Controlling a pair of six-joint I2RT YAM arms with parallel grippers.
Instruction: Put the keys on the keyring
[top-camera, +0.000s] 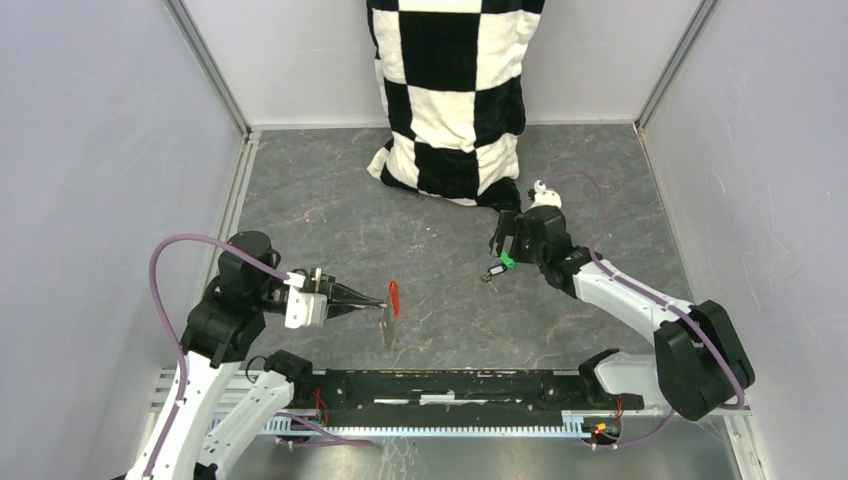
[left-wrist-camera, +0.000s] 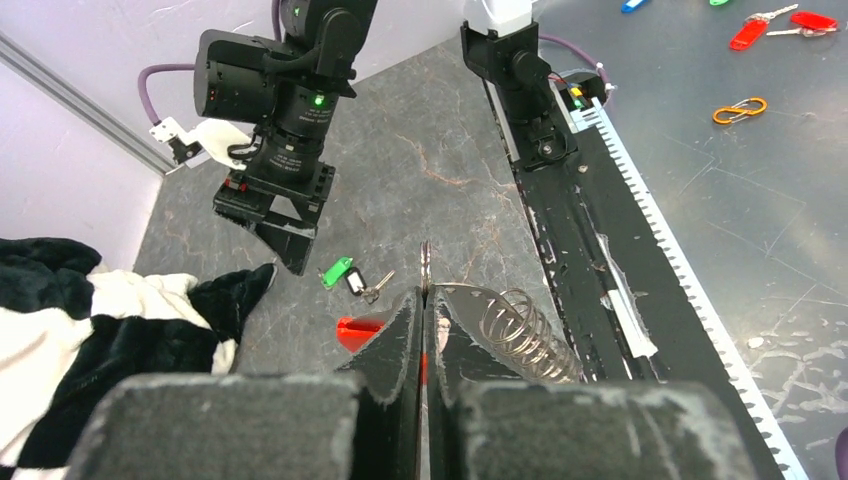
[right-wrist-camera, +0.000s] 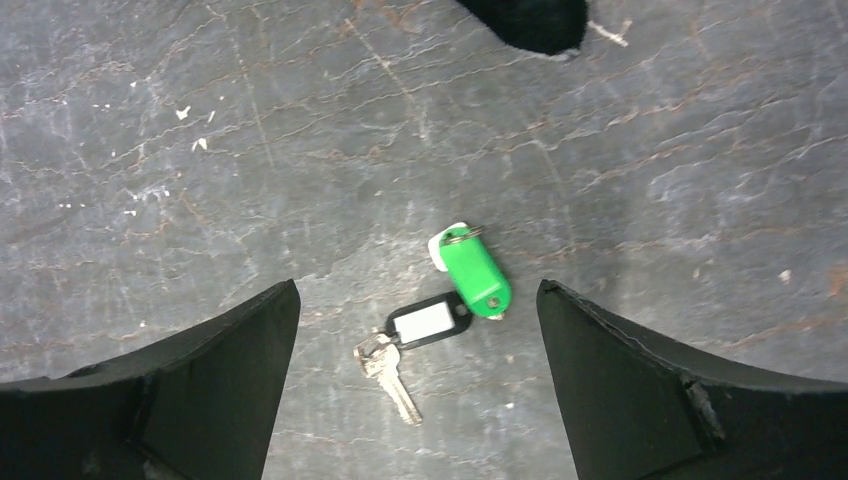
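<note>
Two arms share the job: at 9 o'clock in the top view, the left gripper (top-camera: 372, 302) is pressed together on the thin ring of the keyring (left-wrist-camera: 425, 266), its red tag (top-camera: 394, 297) just beside the tips. Toward 2 o'clock from it, well apart, the keys (top-camera: 498, 267) lie on the table (top-camera: 420, 220) under the right gripper (top-camera: 508, 238), which is spread wide. The green tag (right-wrist-camera: 476, 277) and black tag (right-wrist-camera: 428, 322) are strung along a 1-to-7 o'clock line between those jaws, so the right arm is judged nearer.

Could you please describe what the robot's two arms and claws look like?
The left arm and right arm have white links, bulky black joints and a looping purple cable each. The left claw and right claw have black wedge-shaped fingers; a green light glows on the right wrist.
</note>
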